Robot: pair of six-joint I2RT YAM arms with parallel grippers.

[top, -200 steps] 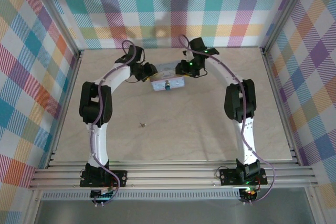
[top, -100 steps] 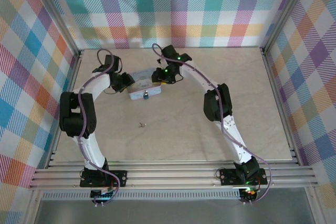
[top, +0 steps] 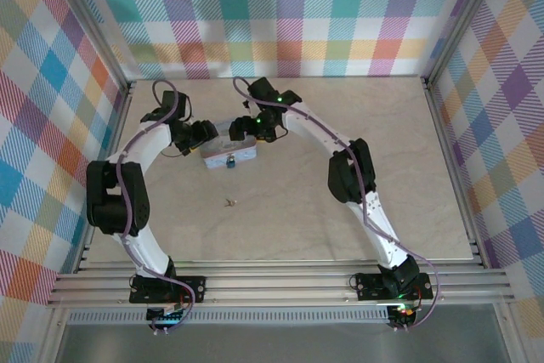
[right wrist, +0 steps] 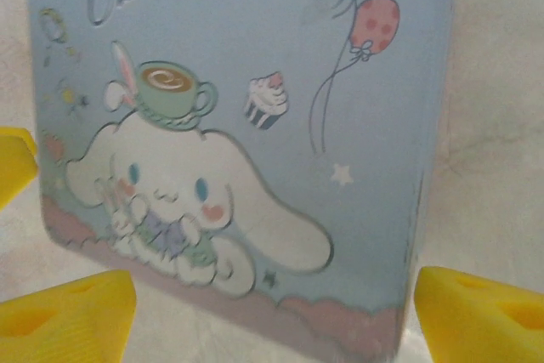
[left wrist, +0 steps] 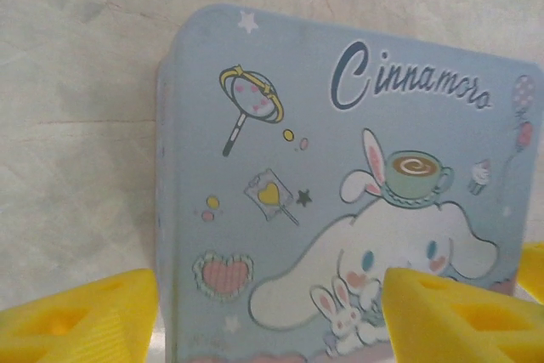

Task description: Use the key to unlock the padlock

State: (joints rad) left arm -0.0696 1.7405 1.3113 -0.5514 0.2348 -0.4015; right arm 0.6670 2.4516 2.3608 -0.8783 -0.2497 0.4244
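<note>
Padlock [top: 229,161]: one, dark blue, sits against the near side of the pale-blue tin [top: 223,149], left of centre on the tabletop [top: 365,125]. Key [top: 228,202]: one, tiny, lies loose on bare tabletop nearer the arm bases, well apart from the tin, nothing touching it. Top view gives padlock, key and both arms. The wrist views give the lid art instead: "Cinnamoro" lettering, white long-eared cartoon character with a cup on its head, balloons, cupcake. One tin, two arms. Left gripper [top: 202,133] is at the tin's left end. Its yellow fingers [left wrist: 85,320] are apart, one off the tin's edge over the tabletop, the other over the lid. Right gripper [top: 244,128] is at the tin's far right corner. Its fingers [right wrist: 484,312] are wide apart, spread about half as wide as the lid, clamped on nothing.
</note>
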